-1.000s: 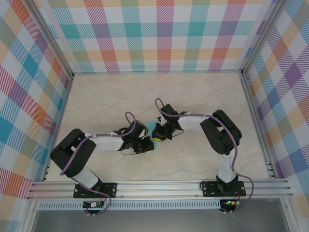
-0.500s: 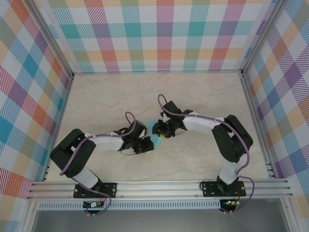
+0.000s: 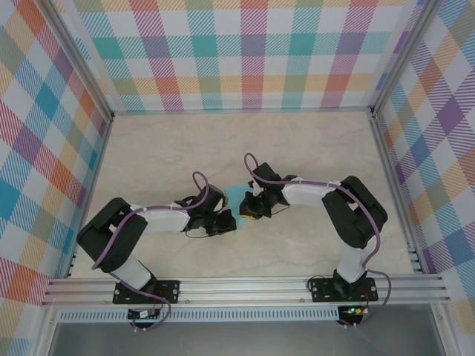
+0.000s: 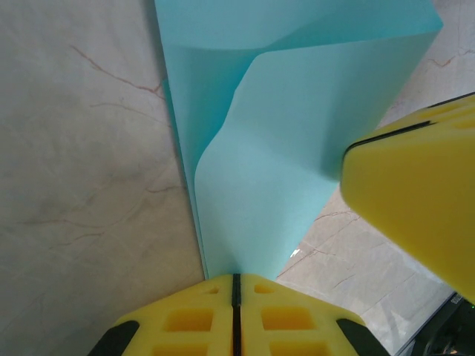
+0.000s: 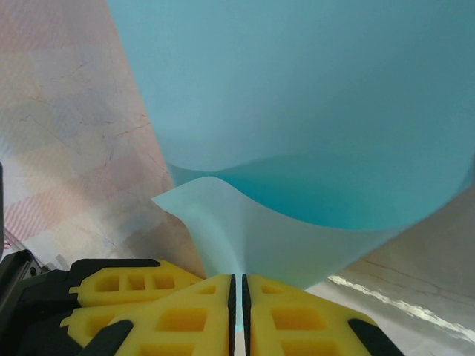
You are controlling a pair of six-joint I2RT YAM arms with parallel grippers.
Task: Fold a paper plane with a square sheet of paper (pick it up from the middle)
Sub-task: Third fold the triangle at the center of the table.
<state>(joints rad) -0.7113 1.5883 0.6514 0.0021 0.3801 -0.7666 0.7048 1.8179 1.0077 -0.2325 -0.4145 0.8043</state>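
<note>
Starting with the top external view: the square sheet of paper is seen as a small turquoise patch at about the middle of the table, and it is flanked by both arms. The left gripper is set at the paper's near edge, toward the front of the table, and the right gripper is placed just beside it on the paper's right. The two grippers are held close together over the table's middle. Whether the fingers are clenched cannot be told from up here.

Over to the left wrist view: the square sheet of paper is lifted off the table and curled, with one layer bowed in front of another. Its lower end is drawn straight into the seam of the left gripper, whose yellow pads are pressed together on it. A yellow finger of the right gripper is laid against the paper's right edge, above the table.

Now the right wrist view: the square sheet of paper is spread wide above the table, a darker fold being shown under the upper layer. A pale flap is pulled down into the right gripper, and the jaws are slightly open around it with a narrow gap left between the yellow pads.
</note>
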